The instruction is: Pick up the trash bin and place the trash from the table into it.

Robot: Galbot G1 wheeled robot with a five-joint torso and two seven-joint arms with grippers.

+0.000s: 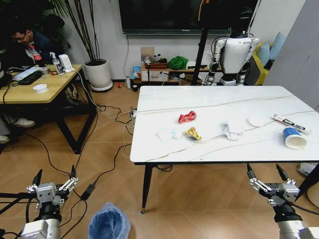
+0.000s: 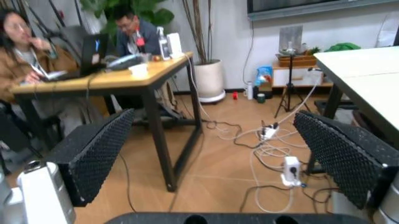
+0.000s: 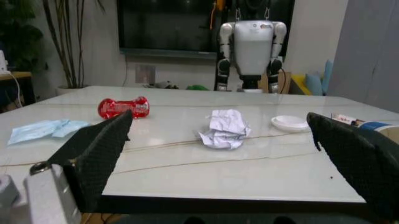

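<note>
Both arms wait low, left gripper [image 1: 54, 181] spread above the floor beside the trash bin [image 1: 109, 222], right gripper [image 1: 267, 178] spread before the table [image 1: 149, 154] edge, ready to grasp

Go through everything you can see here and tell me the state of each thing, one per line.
trash bin: upright on the floor, bag-lined, not picked up
blue paper cup: lying on its side on the table
red can: crumpled, on the table
yellow wrapper: crumpled, on the table
white tissue: crumpled, on the table
left tool: open, empty
right tool: open, empty
</note>
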